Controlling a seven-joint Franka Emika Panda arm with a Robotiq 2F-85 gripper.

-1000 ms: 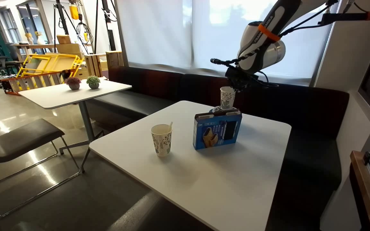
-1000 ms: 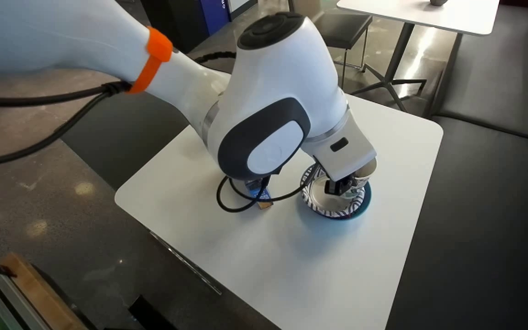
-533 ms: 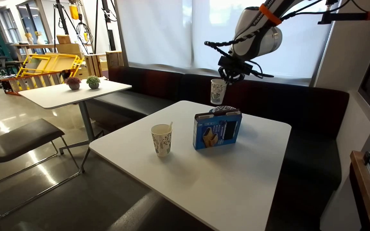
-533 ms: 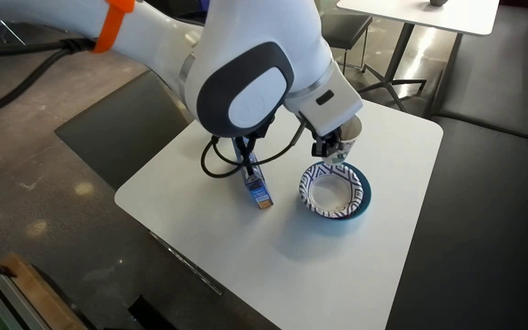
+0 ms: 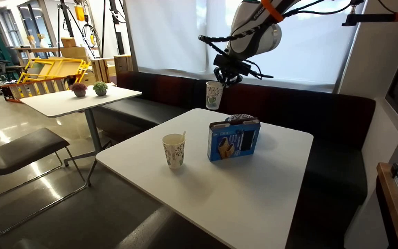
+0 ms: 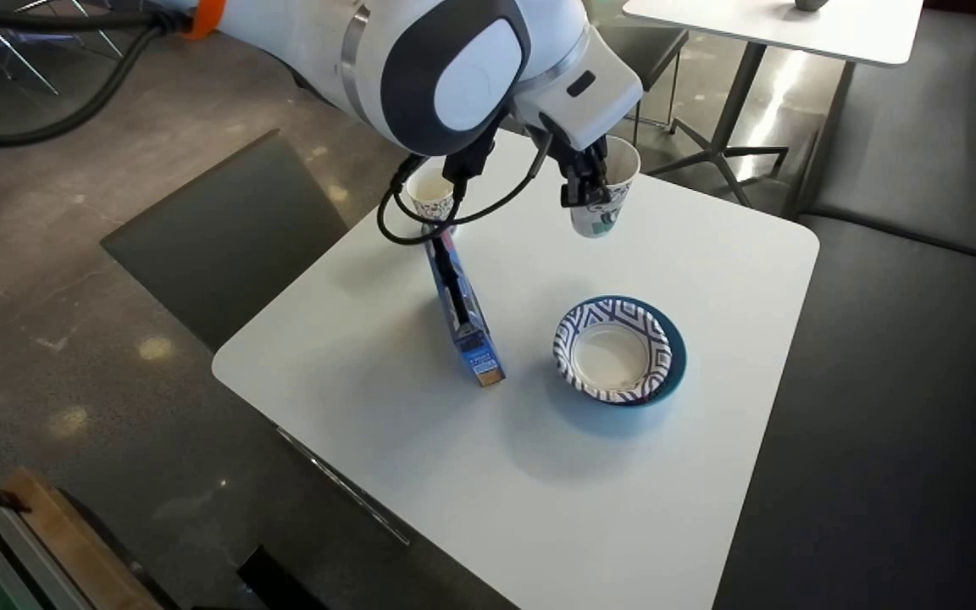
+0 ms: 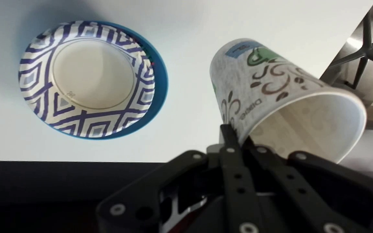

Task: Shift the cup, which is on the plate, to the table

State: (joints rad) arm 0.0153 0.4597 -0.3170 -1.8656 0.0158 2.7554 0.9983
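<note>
probably at the carrying step: holding the cup (image 5: 214,95) aloft over the counter (image 5: 244,186), off the patterned plate (image 6: 612,360), between that plate and the edge facing the reddish potted plant (image 5: 79,90). nearly closed at the end effector (image 7: 239,139), pinching the cup's wall at the rim. likely to call next for leveling the base, a gentle descent well inside that edge, then release only once standing flat on the counter.
</note>
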